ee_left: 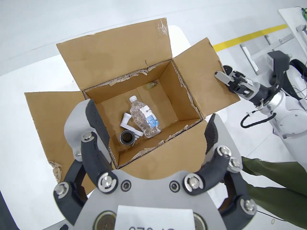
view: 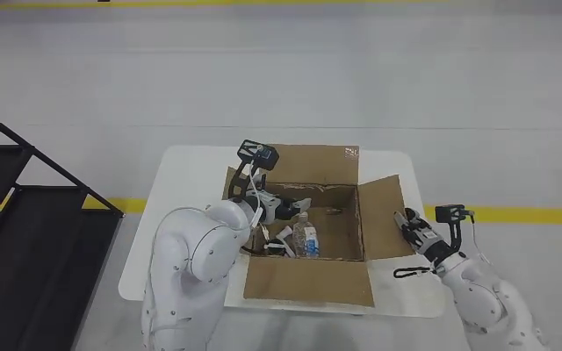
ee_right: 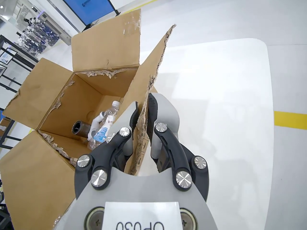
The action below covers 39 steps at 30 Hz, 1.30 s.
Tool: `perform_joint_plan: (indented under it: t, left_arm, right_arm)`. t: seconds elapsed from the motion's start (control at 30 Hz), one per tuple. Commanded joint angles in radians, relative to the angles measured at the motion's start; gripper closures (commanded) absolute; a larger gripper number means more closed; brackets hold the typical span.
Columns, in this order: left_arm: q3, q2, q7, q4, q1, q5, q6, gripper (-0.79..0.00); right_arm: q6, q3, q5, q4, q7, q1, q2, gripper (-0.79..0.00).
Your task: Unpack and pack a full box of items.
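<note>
1. Wide-set jaws on the left gripper (ee_left: 151, 111): its black ribbed rubber pads (ee_left: 97, 125) stand well apart, holding nothing, above the open brown corrugated cardboard box (ee_left: 115, 53).
2. Right gripper (ee_right: 143, 104) has its jaws pinched narrow on the torn edge of the box's right flap (ee_right: 148, 72), toward the desk's right edge.
3. The box stands at the middle of the white round-cornered desk (view: 189, 175), with its four flaps folded outward and ragged, fibrous rims.
4. On the box floor a clear crinkled plastic water bottle (ee_left: 144, 118) with a white cap and a blue-and-white label lies on its side, touching a white tube-shaped plastic fitting (ee_left: 127, 123).
5. A dark hollow metal cylinder (ee_left: 126, 137) lies just beside the fitting.
6. A small pale object (ee_left: 150, 86) sits in the floor's far corner, too small to make out.
7. In the right wrist view the flap and fingers hide only a little of the bottle, and much of the fitting is in sight.
8. In the top view the left arm covers the box's left flap and part of the opening.
</note>
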Motion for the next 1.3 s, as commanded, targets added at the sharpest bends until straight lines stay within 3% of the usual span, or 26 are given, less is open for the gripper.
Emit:
perform_joint_plan:
  t: [0.0,0.17,0.3,0.4,0.43,0.47,0.5,0.53,0.77,1.0,1.27]
  left_arm:
    - [0.0,0.0,0.0,0.0,0.0,0.0,0.0,-0.785]
    - [-0.043,0.021,0.014,-0.004,0.011,0.047,-0.155,-0.785]
    - [-0.119,0.042,-0.075,-0.007,-0.005,0.017,-0.302,-0.785]
    - [-0.171,0.055,-0.116,-0.004,-0.022,0.012,-0.353,-0.785]
    - [-0.188,0.062,-0.113,-0.003,-0.025,0.01,-0.356,-0.785]
    - [-0.195,0.07,-0.108,-0.006,-0.026,0.021,-0.361,-0.785]
    - [-0.201,0.078,-0.103,-0.009,-0.023,0.026,-0.366,-0.785]
    - [-0.209,0.087,-0.099,-0.015,-0.019,0.032,-0.369,-0.785]
    - [-0.303,0.15,-0.113,-0.051,0.019,0.06,-0.356,-0.785]
    - [-0.401,0.193,-0.132,-0.062,0.019,0.07,-0.337,-0.785]
    - [-0.414,0.198,-0.132,-0.058,0.015,0.063,-0.337,-0.785]
  right_arm:
    - [0.023,0.019,-0.026,-0.047,-0.061,-0.04,-0.001,-0.785]
    - [0.061,0.063,-0.125,-0.184,-0.18,-0.139,-0.003,-0.785]
    - [0.065,0.092,-0.198,-0.288,-0.226,-0.196,-0.003,-0.785]
    - [0.065,0.096,-0.235,-0.346,-0.216,-0.222,-0.003,-0.785]
    - [0.066,0.095,-0.264,-0.371,-0.202,-0.227,-0.003,-0.643]
    - [0.06,0.088,-0.291,-0.39,-0.192,-0.228,-0.002,-0.311]
    - [0.057,0.078,-0.312,-0.402,-0.181,-0.229,-0.002,-0.194]
    - [0.058,0.066,-0.341,-0.416,-0.169,-0.228,-0.002,0.0]
    - [0.081,-0.078,-0.498,-0.415,-0.096,-0.15,-0.005,0.0]
    - [0.103,-0.229,-0.539,-0.279,-0.064,-0.035,-0.018,0.0]
    - [0.103,-0.229,-0.539,-0.279,-0.064,-0.035,-0.018,0.0]
